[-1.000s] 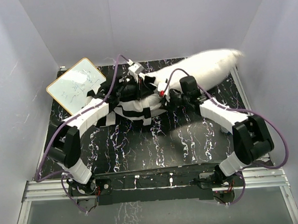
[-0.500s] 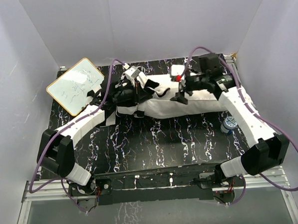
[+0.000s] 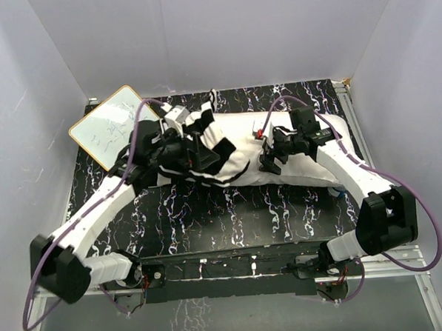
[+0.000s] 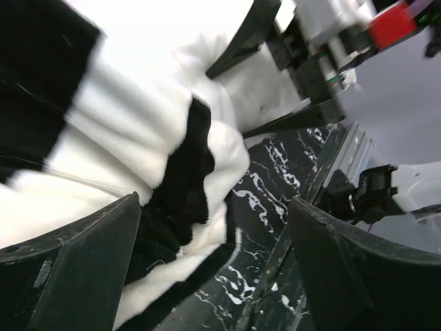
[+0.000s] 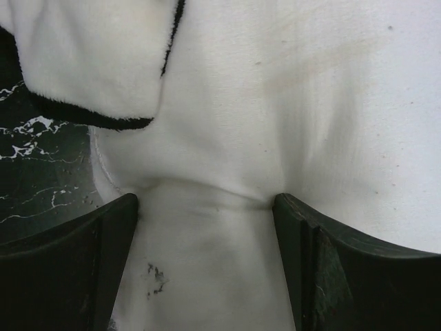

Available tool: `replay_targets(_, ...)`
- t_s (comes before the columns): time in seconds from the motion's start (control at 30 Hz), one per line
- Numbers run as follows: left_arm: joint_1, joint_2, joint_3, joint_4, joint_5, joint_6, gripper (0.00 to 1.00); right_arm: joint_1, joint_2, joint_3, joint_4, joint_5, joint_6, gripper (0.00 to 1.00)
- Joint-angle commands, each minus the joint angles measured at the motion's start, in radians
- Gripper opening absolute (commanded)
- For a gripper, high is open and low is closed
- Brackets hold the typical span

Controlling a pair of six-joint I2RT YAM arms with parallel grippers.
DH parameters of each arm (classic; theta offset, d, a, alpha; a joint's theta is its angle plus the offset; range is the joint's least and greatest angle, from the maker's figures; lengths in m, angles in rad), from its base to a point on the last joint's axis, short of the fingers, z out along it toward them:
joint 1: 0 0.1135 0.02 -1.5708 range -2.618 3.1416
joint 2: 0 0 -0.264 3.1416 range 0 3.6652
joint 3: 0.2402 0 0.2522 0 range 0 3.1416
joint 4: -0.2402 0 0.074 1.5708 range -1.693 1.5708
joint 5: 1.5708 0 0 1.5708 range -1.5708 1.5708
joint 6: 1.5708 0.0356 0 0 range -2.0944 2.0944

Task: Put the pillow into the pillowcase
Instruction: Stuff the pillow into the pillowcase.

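Observation:
The plain white pillow point(image 3: 301, 143) lies across the back of the table, and its left end is covered by the black-and-white striped pillowcase point(image 3: 205, 140). My left gripper point(image 3: 204, 155) hovers over the bunched pillowcase. In the left wrist view it point(image 4: 213, 203) stands wide open, with striped cloth point(image 4: 138, 138) beside the left finger and bare table under the gap. My right gripper point(image 3: 267, 159) rests on the pillow's middle. In the right wrist view it point(image 5: 205, 200) is open, its fingers astride a bulge of the pillow point(image 5: 275, 103), and a pillowcase edge point(image 5: 89, 69) lies at upper left.
A small whiteboard point(image 3: 109, 127) leans at the back left corner of the black marbled table point(image 3: 231, 217). White walls close in the left, back and right sides. A small blue-and-white object point(image 3: 341, 194) peeks out under the right arm.
My left gripper has opened and let go of the pillowcase, shifting toward the near left. The right gripper opened and rests on the pillow, which now lies flat on the table.

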Motion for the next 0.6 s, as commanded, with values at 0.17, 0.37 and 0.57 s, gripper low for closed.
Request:
replay_targets(0.17,0.008,-0.257,0.012,-0.320,-0.261,-0.270,0.87,-0.003,-0.106,-0.059,-0.118,-0.261,-0.143,0.85)
replay_targets(0.37,0.008,-0.189,0.024,-0.313,-0.429,-0.367,0.85,-0.007,-0.105,0.050,-0.129,-0.279,-0.038,0.93)
replay_targets(0.57,0.004,-0.006,0.187,-0.344,-0.562,-0.322,0.86,-0.009,-0.077,0.094,0.079,-0.206,0.151,1.00)
